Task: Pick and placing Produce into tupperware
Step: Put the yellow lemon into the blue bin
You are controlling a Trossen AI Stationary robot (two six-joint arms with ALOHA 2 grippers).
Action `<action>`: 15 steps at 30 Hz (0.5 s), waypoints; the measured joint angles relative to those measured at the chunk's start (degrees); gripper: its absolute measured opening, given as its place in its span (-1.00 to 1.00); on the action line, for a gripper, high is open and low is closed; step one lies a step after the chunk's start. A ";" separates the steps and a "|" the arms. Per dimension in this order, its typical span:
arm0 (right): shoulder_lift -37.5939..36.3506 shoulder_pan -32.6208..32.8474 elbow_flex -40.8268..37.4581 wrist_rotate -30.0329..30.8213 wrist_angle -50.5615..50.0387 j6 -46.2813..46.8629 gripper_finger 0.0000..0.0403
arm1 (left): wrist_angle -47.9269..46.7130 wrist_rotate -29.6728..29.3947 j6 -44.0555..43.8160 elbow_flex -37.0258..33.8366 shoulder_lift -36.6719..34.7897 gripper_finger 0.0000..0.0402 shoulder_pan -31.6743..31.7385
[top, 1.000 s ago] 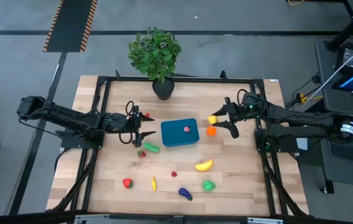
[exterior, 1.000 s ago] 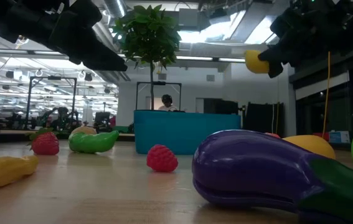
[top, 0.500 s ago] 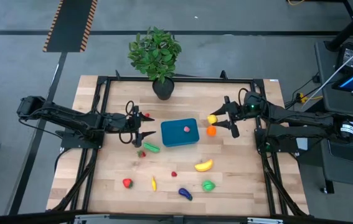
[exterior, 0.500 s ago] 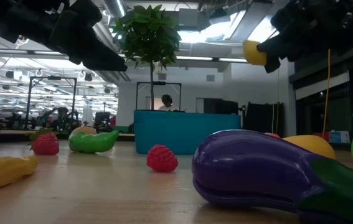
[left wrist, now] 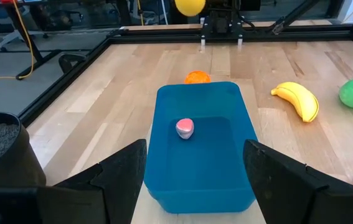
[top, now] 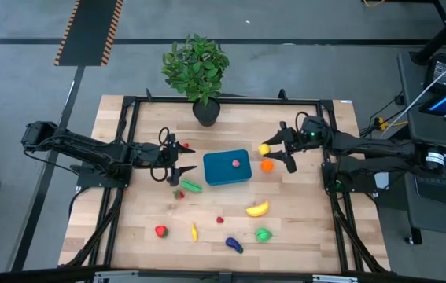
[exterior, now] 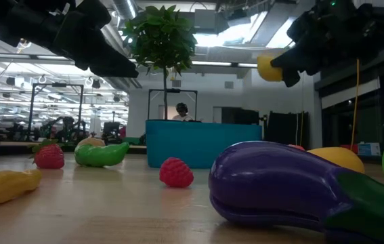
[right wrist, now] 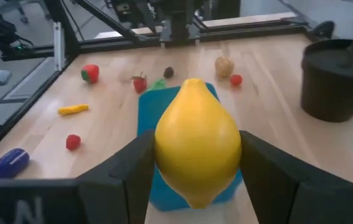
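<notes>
The left gripper [top: 177,161] is hovering with its fingers spread and holding nothing, just beside the left edge of the teal tupperware [top: 217,174]. The tupperware is sitting at the table centre and is containing one small pink-red piece [top: 237,163]. The right gripper [top: 276,147] is pinching a yellow lemon [top: 265,148] and carrying it in the air, to the right of the tupperware, above an orange piece [top: 267,166] on the table. The task is judged to be at an early stage: the green pepper [top: 190,186], banana [top: 257,208], eggplant [top: 234,245] and several berries are lying outside the container.
</notes>
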 joint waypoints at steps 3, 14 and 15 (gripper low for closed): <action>3.15 0.00 0.24 -1.43 3.28 -0.01 0.02 | 0.00 0.00 0.01 0.00 -0.01 0.30 -0.01; 11.85 2.62 7.42 -1.96 3.08 -1.82 0.02 | -0.47 0.00 0.03 -0.01 0.00 0.30 -0.01; 12.70 2.92 8.23 -2.06 2.89 -1.91 0.02 | -0.46 0.00 0.23 -0.01 -0.02 0.30 -0.02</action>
